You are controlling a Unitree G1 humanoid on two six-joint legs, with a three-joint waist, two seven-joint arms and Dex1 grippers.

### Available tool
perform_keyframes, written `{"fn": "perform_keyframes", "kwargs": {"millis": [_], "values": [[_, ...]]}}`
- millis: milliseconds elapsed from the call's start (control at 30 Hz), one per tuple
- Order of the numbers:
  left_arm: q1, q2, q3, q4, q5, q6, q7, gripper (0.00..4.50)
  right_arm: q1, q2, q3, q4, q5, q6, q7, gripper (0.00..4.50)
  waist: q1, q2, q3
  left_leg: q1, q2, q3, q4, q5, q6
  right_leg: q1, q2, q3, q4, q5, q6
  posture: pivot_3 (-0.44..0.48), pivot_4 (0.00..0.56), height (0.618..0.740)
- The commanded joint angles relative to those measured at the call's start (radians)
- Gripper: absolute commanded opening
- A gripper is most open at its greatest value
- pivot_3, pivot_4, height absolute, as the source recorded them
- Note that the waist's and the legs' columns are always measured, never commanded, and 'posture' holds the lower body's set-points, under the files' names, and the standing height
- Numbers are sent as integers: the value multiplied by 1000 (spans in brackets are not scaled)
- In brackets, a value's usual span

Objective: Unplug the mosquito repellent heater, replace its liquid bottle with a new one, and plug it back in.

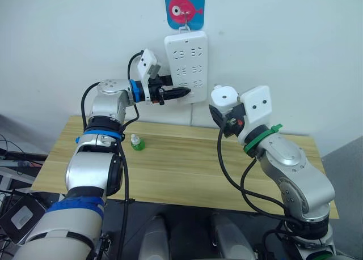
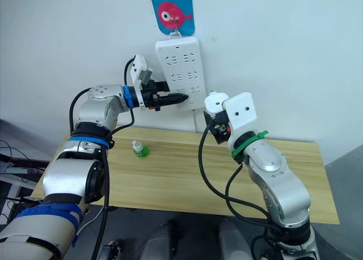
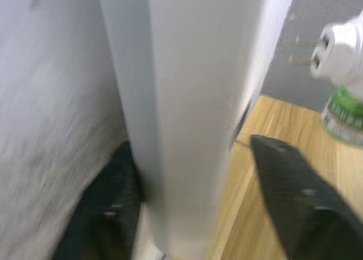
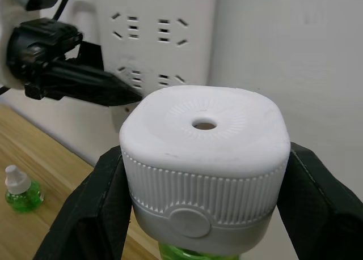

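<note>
My right gripper [image 4: 205, 178] is shut on the mosquito repellent heater [image 4: 204, 141], a white rounded dome with a round hole in its top, held in the air in front of the wall. A green liquid bottle [image 4: 187, 252] sticks out below the heater. The heater's prongs are free of the sockets, to the right of the white power strip [image 1: 186, 62]. My left gripper [image 1: 180, 93] is open around the strip's lower left edge, one finger behind it and one in front. A second small green bottle [image 1: 136, 142] with a white cap stands on the wooden table [image 1: 187, 175].
The power strip hangs on the wall from a blue hook plate [image 1: 184, 8] with a pink fish. Its cord drops behind the table's back edge. The table's right half lies under my right arm.
</note>
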Motion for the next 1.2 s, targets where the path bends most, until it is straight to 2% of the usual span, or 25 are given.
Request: {"fn": "perform_keyframes", "kwargs": {"millis": [33, 67, 233, 333, 433, 567, 700, 833, 1000, 1200], "values": [[67, 34, 34, -129, -30, 31, 39, 4117, 35, 40, -110, 8, 56, -77, 18, 3085, 0, 0, 0, 0, 0, 0, 0, 0, 0, 0, 0, 0, 0, 0, -1, -83, 279, 740], [112, 42, 35, -185, -29, 32, 59, 4462, 46, 53, -140, 23, 76, -91, 25, 3085, 0, 0, 0, 0, 0, 0, 0, 0, 0, 0, 0, 0, 0, 2, -4, -81, 278, 740], [337, 50, 50, -443, -2, 6, 240, 4462, 74, 111, -249, 85, 225, -108, 94, 3085, -1, 1, 1, 1, 1, 0, -2, 0, 0, 0, 0, 0, 1, 2, -4, -82, 276, 740], [534, 6, 73, -706, -36, -5, 339, 4462, 96, 180, -382, 151, 399, -68, 104, 3085, -1, 1, 1, 1, 1, 0, -2, 0, 0, 0, -1, 0, 1, 2, -4, -82, 275, 740], [686, -43, 17, -936, -93, 35, 336, 4462, 89, 226, -490, 220, 571, -29, 84, 3085, 2, 1, 1, 1, 1, 1, -3, 0, 0, 0, -2, 1, 1, 2, -4, -76, 266, 740], [739, -132, -105, -1074, -128, 106, 349, 4462, 64, 246, -561, 292, 744, -1, 33, 3085, 21, 1, 1, 1, 0, 0, -1, 0, 0, 1, -2, 0, 1, 2, -4, -64, 254, 740], [701, -220, -190, -1059, -111, 87, 375, 4462, 41, 230, -573, 325, 887, 23, -24, 3085, 14, 1, 1, 1, 0, 3, 3, 0, 0, 1, -1, 4, 1, 3, 1, -66, 241, 740], [636, -301, -217, -960, -76, 9, 426, 4462, 41, 217, -554, 319, 999, 18, -93, 3085, 5, 1, 1, 1, -1, 3, 5, 1, 1, 1, 0, 5, 1, 3, 3, -71, 237, 740], [598, -348, -220, -871, -55, -76, 455, 4462, 52, 202, -532, 301, 1109, -14, -181, 3085, -4, 1, 1, 0, -1, 3, 4, 0, 1, 1, 0, 5, 0, 4, 1, -71, 237, 740], [586, -361, -226, -843, -56, -113, 460, 4462, 62, 173, -500, 291, 1184, -70, -255, 3085, -5, 1, 1, 0, -1, 3, 3, 0, 1, 1, 0, 4, 0, 4, 2, -93, 231, 740]]}}
